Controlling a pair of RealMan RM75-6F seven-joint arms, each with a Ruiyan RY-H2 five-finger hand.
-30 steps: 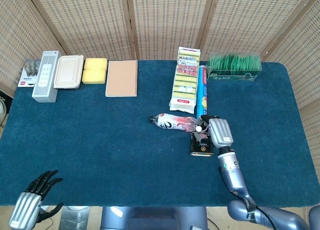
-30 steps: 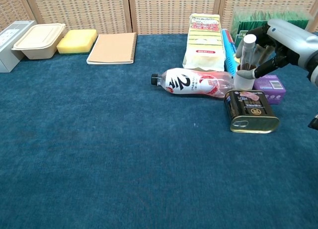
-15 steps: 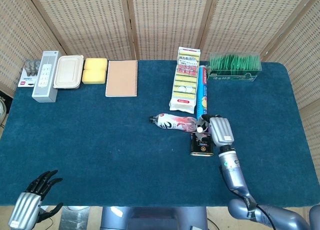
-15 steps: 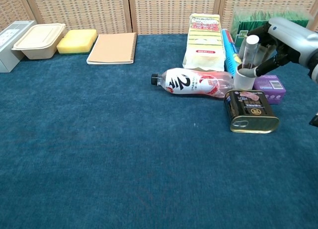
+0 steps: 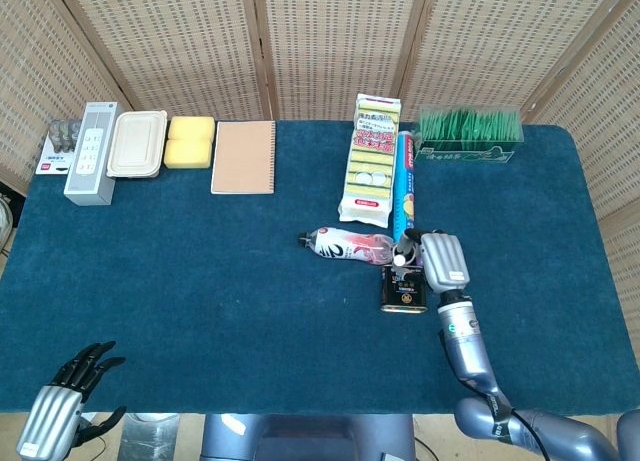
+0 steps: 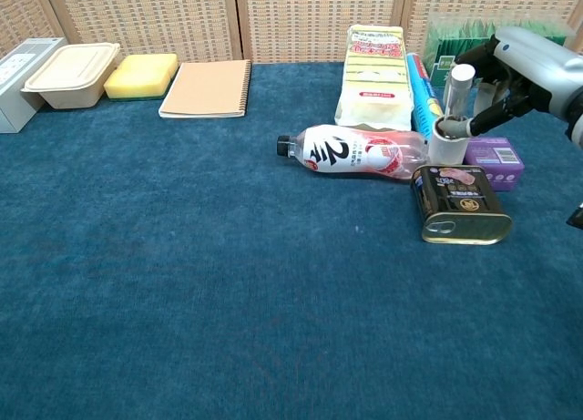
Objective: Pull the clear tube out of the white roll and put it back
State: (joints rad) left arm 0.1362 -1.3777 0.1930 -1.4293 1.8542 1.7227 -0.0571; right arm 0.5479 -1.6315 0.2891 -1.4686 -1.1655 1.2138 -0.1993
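Two hands are in view. The right hand (image 6: 515,69) sits at the upper right of the chest view, its dark fingers (image 6: 483,119) closed around the clear tube (image 6: 455,94). The tube has a white cap and stands roughly upright, its lower end inside the open top of the white roll (image 6: 445,145). The roll stands on end on the table (image 6: 182,256), just behind the tin can (image 6: 460,204) and beside a purple box (image 6: 496,156). In the head view the same hand (image 5: 441,263) appears right of centre, over the can (image 5: 402,289), with the tube cap (image 5: 397,261) visible at its left edge.

The left hand (image 5: 62,399) lies at the lower left corner of the head view, off the table edge, holding nothing, fingers loosely spread.

A plastic bottle (image 6: 355,152) with a red-and-white label lies on its side, its base near the roll and its neck pointing to frame left. Behind it lie a yellow sponge pack (image 6: 375,76) and a blue wrapped roll (image 6: 421,94). A green-filled box (image 5: 469,133) sits at the upper right of the head view. Along the upper left lie a notebook (image 6: 209,87), a yellow sponge (image 6: 141,76), a beige lidded container (image 6: 71,72) and a grey box (image 5: 91,152).
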